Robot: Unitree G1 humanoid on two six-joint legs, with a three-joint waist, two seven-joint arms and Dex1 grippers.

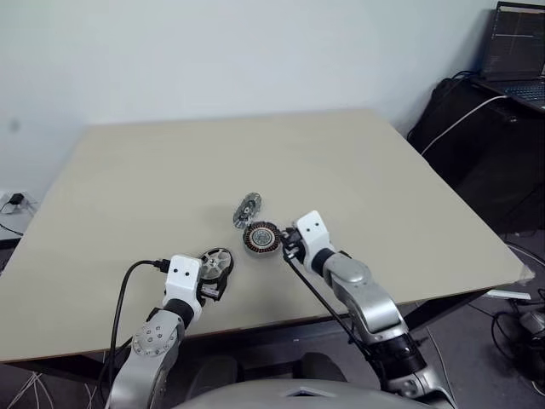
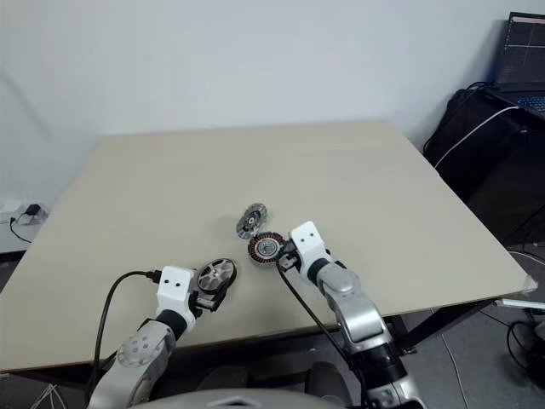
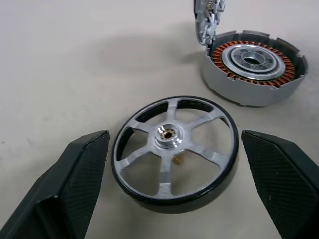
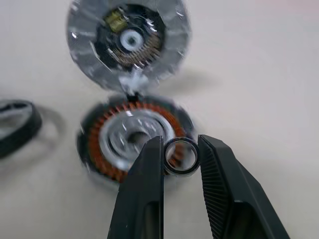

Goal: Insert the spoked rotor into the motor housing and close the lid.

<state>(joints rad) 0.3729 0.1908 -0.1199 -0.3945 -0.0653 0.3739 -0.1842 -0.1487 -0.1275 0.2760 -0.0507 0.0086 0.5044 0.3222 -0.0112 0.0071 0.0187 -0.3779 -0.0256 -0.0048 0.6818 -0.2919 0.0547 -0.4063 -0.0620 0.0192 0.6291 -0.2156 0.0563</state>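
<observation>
The spoked rotor point(image 3: 174, 152) has bright metal spokes and a glossy dark rim. The motor housing point(image 3: 254, 67) is matt silver metal with copper windings. The counter point(image 1: 170, 187) is smooth and matt.

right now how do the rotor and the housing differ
The spoked rotor has a dark rim and open silvery spokes; the motor housing has a silver wall and copper windings. The rotor lies free between the open left hand's fingers; the housing has its lid tipped up. Both are round and rest on the table.

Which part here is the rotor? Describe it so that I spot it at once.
On the beige table, look near the front edge, between the open left pincer's fingers. The spoked rotor lies flat there: dark rim, silvery spokes, unlike the copper-wound housing beyond it.
</observation>
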